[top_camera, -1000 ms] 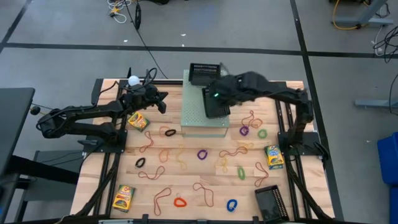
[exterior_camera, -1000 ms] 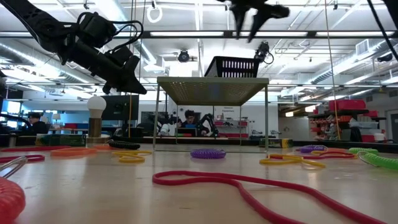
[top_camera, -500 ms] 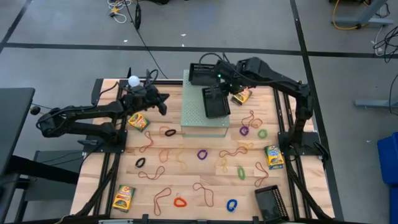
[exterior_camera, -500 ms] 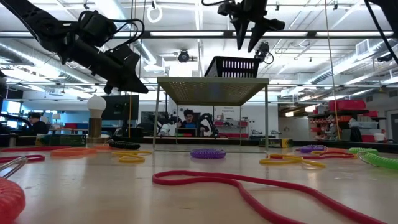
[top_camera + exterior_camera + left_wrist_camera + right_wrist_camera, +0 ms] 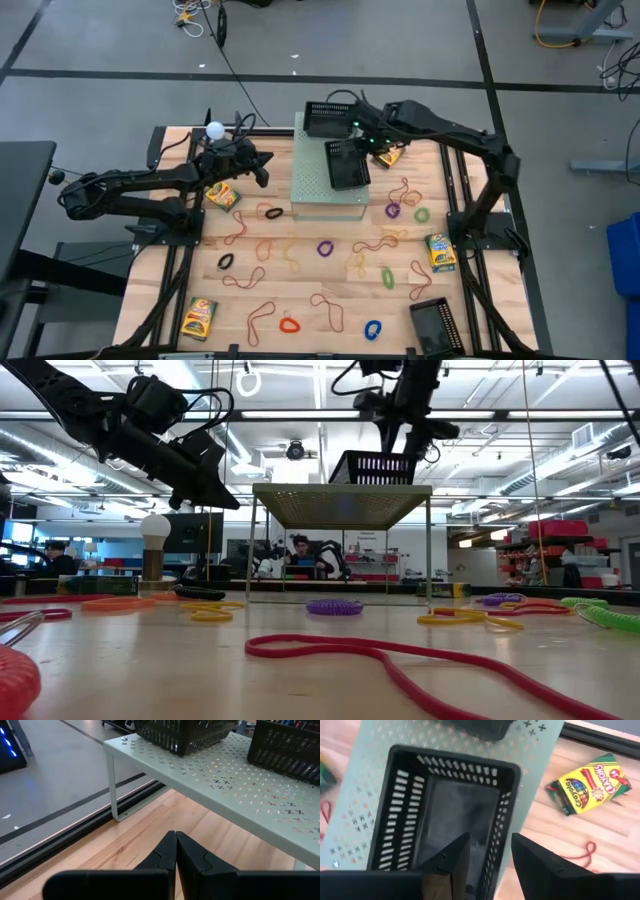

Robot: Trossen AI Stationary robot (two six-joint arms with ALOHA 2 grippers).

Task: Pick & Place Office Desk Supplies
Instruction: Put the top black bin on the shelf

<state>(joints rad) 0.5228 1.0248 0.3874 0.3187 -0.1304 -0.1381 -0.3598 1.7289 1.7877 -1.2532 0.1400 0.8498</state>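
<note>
My right gripper (image 5: 365,141) hangs open above the black mesh tray (image 5: 445,815) on the pale-green perforated box (image 5: 312,180), fingers pointing steeply down with nothing between them. A yellow-green crayon box (image 5: 587,782) lies on the wood beside the box. My left gripper (image 5: 262,166) hovers shut and empty off the box's left side (image 5: 176,851). More crayon boxes (image 5: 222,194) (image 5: 440,252) (image 5: 200,318) lie flat on the table. Thin orange-brown rubber bands (image 5: 403,190) and small loops, purple (image 5: 325,248), green (image 5: 388,278), blue (image 5: 373,328), red (image 5: 289,324), are scattered over the near half.
A second mesh tray (image 5: 330,118) stands at the box's far edge, and a third (image 5: 436,325) lies at the near right of the table. A white bulb (image 5: 213,129) stands at the far left. The box stands on thin legs (image 5: 250,550).
My right gripper has come down toward the mesh tray on the perforated box while its arm swung back toward the table's far right, uncovering the crayon box beside the box. Its fingers have stayed open. The left arm has kept still.
</note>
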